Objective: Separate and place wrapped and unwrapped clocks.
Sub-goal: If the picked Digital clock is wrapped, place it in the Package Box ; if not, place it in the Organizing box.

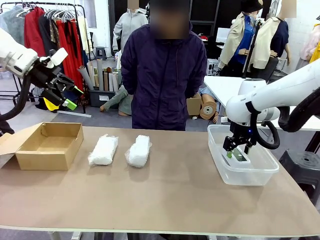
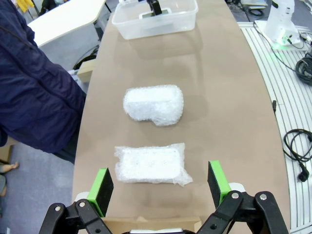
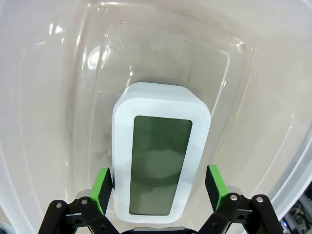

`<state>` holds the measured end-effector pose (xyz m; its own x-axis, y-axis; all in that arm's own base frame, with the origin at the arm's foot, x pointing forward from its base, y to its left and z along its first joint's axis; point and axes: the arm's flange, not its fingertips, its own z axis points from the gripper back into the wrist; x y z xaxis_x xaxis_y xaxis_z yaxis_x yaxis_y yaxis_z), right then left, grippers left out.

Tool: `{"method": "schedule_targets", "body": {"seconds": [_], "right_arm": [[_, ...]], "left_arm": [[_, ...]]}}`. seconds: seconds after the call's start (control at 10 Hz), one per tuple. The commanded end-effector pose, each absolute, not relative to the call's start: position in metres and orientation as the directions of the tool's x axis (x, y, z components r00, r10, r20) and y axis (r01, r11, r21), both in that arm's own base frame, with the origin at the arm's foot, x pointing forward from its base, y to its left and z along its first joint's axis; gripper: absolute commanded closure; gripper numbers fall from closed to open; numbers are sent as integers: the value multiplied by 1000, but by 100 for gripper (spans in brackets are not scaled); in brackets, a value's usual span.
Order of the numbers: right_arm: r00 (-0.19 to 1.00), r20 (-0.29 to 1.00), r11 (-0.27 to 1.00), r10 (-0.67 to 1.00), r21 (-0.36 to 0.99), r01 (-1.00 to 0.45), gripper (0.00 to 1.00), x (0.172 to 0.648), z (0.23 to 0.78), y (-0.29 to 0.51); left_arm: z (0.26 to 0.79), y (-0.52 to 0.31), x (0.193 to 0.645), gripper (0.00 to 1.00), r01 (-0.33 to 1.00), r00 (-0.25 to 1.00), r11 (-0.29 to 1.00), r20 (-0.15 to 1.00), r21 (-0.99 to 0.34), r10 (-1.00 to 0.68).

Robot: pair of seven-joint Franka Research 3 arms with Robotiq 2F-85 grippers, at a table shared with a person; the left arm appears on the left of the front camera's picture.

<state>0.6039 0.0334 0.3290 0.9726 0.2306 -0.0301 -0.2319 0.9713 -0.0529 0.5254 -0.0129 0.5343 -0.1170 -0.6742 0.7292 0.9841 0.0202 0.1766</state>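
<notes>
Front view: left hand [image 1: 74, 97] high off the table [image 1: 165, 200], up behind the cardboard box [image 1: 47, 152] at the left end, jaws wide, nothing in them. Right hand [image 1: 239, 152] down inside the clear tub [image 1: 260, 175] at the right end; finger gap too small to judge from here. Left wrapped clock [image 1: 104, 150] and right wrapped clock [image 1: 138, 151] flat on the table, side by side, near but apart, between box and tub, in front of the person [image 1: 165, 75] at the far edge.

Left wrist view, extra info: looking down the table's length. Green pads [image 2: 104, 187] at full spread, empty. Left wrapped clock just beyond them on the table, untouched, a flat packet. Right wrapped clock past it, rounder and bulkier. Tub at the far end with the right hand's black fingers dipping in. Cables [image 2: 298, 146] on the slatted platform off the table's side.

Right wrist view, not obtainable from the other two: bare clock [image 3: 161, 146] lying screen-up on the tub floor, between the right hand's green pads [image 3: 214, 183]. Jaws spread wide. One pad just beside the clock's edge, the other with a sliver of gap. No squeeze on the clock, so not gripped.
</notes>
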Motion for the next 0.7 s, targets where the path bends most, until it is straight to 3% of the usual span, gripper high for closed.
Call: {"method": "schedule_targets", "body": {"seconds": [0.0,0.6], "right_arm": [[959,-13,958,283,-49,-284,0,590,338,29],[960,54,961,276,-36,-275,0,585,364,27]], "left_arm": [[536,-13,525,0,983,-120,21,731,181,-671],[536,-13,525,0,983,-120,21,731,181,-671]]}}
